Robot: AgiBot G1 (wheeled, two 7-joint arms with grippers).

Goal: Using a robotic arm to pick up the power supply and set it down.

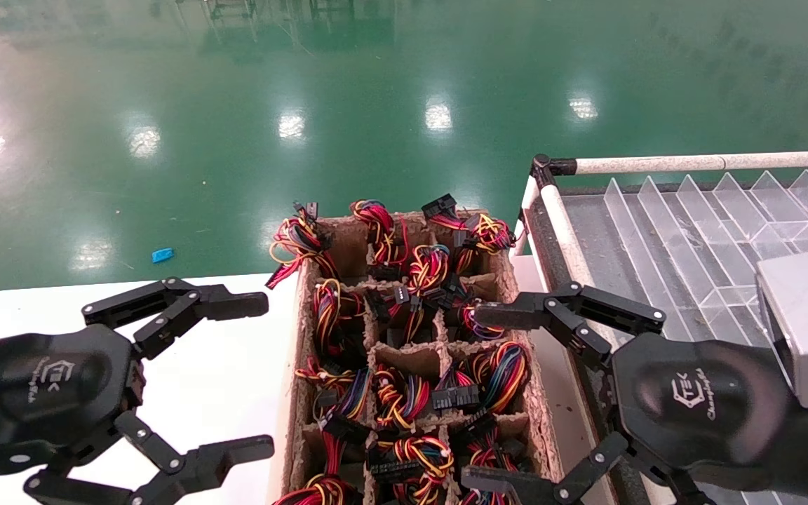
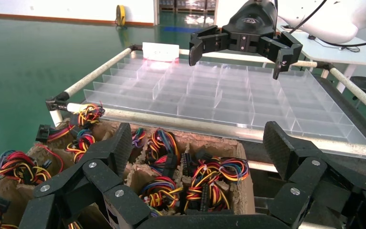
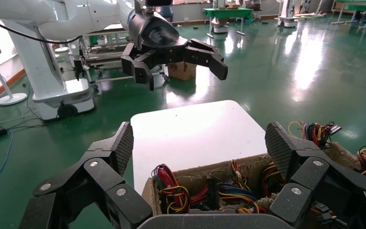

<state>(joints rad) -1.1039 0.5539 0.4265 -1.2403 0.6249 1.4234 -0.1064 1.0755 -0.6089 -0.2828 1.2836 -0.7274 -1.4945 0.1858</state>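
Both grippers hang spread wide, the left gripper over the white table, the right gripper beside the pulp tray. Power supplies sit buried in it; tangled wires could snag a neighbour when one lifts.

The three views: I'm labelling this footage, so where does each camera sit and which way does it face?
Head view: high, looking down at the wire-filled cardboard tray; left gripper and right gripper flank it, fingers spread.
Left wrist view: faces across the tray to the clear divider rack and the right gripper.
Right wrist view: faces oppositely, over the white table, at the left gripper.
All share the tray.
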